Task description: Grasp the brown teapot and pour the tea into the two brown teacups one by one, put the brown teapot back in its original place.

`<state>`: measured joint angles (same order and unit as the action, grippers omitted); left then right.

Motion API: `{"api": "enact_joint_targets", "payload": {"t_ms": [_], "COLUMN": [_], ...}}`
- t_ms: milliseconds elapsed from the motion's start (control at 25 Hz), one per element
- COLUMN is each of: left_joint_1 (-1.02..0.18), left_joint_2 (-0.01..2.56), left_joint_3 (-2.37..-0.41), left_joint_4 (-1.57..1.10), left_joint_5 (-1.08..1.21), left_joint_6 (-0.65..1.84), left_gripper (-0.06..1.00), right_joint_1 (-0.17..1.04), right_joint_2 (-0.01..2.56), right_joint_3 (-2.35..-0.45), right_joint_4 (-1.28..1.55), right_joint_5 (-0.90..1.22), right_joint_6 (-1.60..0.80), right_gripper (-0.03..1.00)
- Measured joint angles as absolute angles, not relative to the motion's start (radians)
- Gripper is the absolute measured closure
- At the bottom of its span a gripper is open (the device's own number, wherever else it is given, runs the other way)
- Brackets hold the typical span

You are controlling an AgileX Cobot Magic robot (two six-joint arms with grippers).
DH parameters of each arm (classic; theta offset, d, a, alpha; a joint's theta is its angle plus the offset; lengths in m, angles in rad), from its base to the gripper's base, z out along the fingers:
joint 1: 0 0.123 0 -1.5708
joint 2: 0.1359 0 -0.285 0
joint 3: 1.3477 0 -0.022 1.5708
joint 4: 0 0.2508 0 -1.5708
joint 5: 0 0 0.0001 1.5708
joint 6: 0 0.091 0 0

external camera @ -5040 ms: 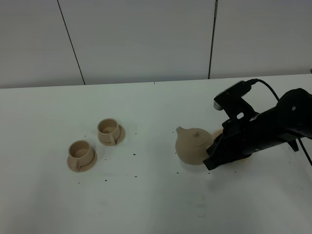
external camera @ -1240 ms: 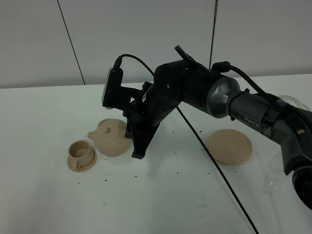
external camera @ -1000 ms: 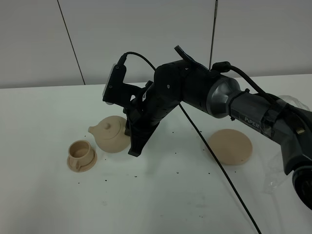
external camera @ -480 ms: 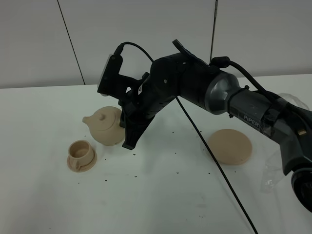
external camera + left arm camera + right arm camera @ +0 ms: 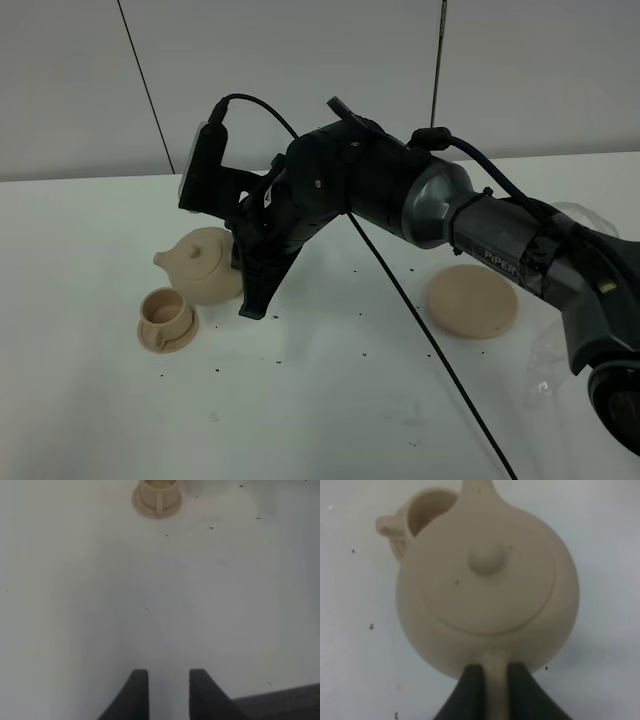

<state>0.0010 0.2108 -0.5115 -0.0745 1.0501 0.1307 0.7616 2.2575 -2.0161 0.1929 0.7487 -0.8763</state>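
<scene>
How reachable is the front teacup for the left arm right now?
Probably yes. From the left gripper, only bare table lies before the teacup. One caveat: the right gripper holds the brown teapot close beside it, so space is tight.

One brown teapot (image 5: 205, 262) is counted. One teacup (image 5: 165, 308) is seen, set on one saucer (image 5: 186, 334). One flat round plate (image 5: 472, 301) is counted on the counter (image 5: 330, 420), and one robot arm (image 5: 400, 195).

A white table (image 5: 330, 420) flecked with dark specks (image 5: 218, 370) stands before a grey panelled wall (image 5: 300, 80).
</scene>
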Motion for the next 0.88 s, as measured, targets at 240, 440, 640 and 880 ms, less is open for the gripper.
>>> {"api": "enact_joint_targets", "payload": {"t_ms": [240, 440, 640, 880], "left_joint_1": [0.001, 0.001, 0.001, 0.001], "left_joint_2": [0.211, 0.211, 0.211, 0.211], "left_joint_3": [-0.512, -0.512, -0.512, -0.512], "left_joint_4": [-0.074, -0.074, -0.074, -0.074], "left_joint_5": [1.05, 1.05, 1.05, 1.05], "left_joint_6": [0.131, 0.131, 0.131, 0.131], "left_gripper": [0.68, 0.68, 0.68, 0.68], "right_joint_1": [0.771, 0.774, 0.774, 0.774], "right_joint_2": [2.276, 2.277, 2.277, 2.284], "right_joint_3": [-2.016, -2.016, -2.016, -2.016], "right_joint_4": [0.175, 0.157, 0.153, 0.146], "right_joint_5": [0.728, 0.715, 0.704, 0.678], "right_joint_6": [-0.87, -0.859, -0.853, -0.851], "right_gripper": [0.87, 0.87, 0.87, 0.87]}}
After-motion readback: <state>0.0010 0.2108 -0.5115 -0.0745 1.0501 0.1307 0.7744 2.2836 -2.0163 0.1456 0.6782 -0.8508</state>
